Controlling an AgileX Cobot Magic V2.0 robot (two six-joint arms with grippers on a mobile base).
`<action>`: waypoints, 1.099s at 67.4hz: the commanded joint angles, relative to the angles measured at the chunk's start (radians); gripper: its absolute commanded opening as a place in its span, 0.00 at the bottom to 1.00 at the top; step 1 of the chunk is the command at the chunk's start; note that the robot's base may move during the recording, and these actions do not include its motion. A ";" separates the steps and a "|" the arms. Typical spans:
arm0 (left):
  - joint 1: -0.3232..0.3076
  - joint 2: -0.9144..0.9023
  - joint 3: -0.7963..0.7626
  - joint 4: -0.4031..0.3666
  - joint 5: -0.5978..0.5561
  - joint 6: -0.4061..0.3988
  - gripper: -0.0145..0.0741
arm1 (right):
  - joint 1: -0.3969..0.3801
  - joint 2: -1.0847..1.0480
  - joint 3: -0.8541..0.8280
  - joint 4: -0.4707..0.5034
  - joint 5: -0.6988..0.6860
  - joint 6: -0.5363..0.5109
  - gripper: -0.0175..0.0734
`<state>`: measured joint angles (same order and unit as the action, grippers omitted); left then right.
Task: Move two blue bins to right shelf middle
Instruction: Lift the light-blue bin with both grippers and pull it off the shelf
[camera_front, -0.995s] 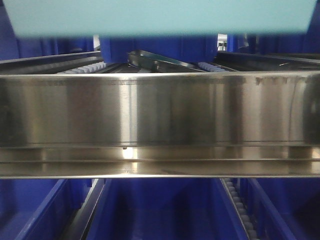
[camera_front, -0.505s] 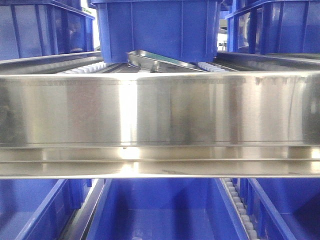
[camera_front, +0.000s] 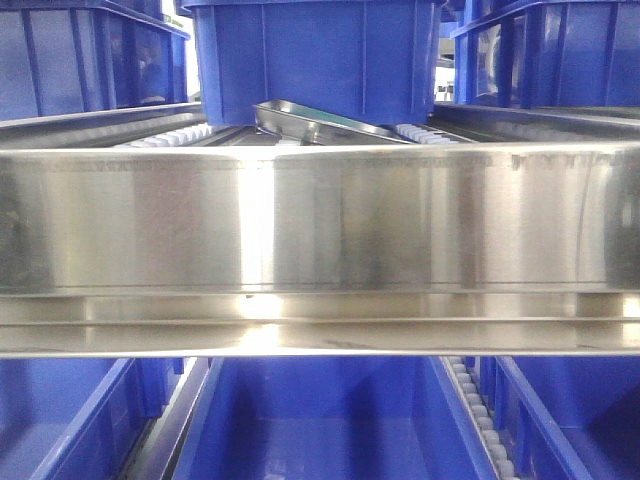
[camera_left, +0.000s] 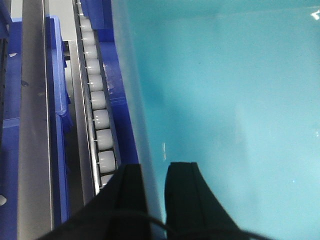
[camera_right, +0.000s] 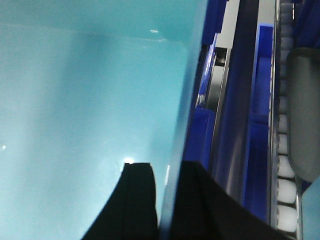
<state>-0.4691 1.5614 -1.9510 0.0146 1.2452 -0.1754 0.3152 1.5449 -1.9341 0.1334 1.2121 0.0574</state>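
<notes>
— Starting nearest the lens on the left wrist, what does the left gripper (camera_left: 157, 200) have?

— Its two black fingers (camera_left: 187, 195) straddle the wall of a teal-tinted bin (camera_left: 230, 100), one outside and one inside. They are clamped on the rim that runs between them.

— And beside that wall?

— Just outside it lies a roller track (camera_left: 97, 115) of white rollers. Further out comes a dark blue bin (camera_left: 57, 100), then a steel rail (camera_left: 35, 125).

— The other arm?

— The right gripper (camera_right: 167, 200) is closed the same way over a wall of the teal-tinted bin, whose smooth inside fills the left of that view. The two wrist views look like opposite walls of one bin, though that cannot be told for certain.

— Past that wall?

— Lower blue bins (camera_right: 260, 75) sit to its right, with a second roller track (camera_right: 286, 167) along the edge of the picture. A dark grey shape (camera_right: 302, 115) lies over those rollers; what it is cannot be told.

— And from the front?

— A steel beam (camera_front: 320, 230) spans the whole frame close up. Under it an open lower bin (camera_front: 320, 420) shows. Behind and above the beam, a centre bin (camera_front: 320, 60) sits on the roller lanes, with a left neighbour (camera_front: 90, 60) and a right neighbour (camera_front: 540, 50) beside it.
</notes>
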 joint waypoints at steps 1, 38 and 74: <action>-0.008 -0.019 -0.017 -0.026 -0.055 0.015 0.04 | -0.005 -0.009 -0.009 -0.025 -0.092 -0.019 0.03; -0.008 -0.019 -0.017 -0.008 -0.294 0.015 0.04 | -0.005 -0.009 -0.009 -0.025 -0.236 -0.019 0.03; -0.008 -0.019 -0.017 -0.008 -0.294 0.015 0.04 | -0.005 -0.009 -0.009 -0.025 -0.294 -0.019 0.03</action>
<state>-0.4691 1.5614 -1.9510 0.0571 0.9976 -0.1754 0.3152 1.5449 -1.9341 0.1071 0.9805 0.0538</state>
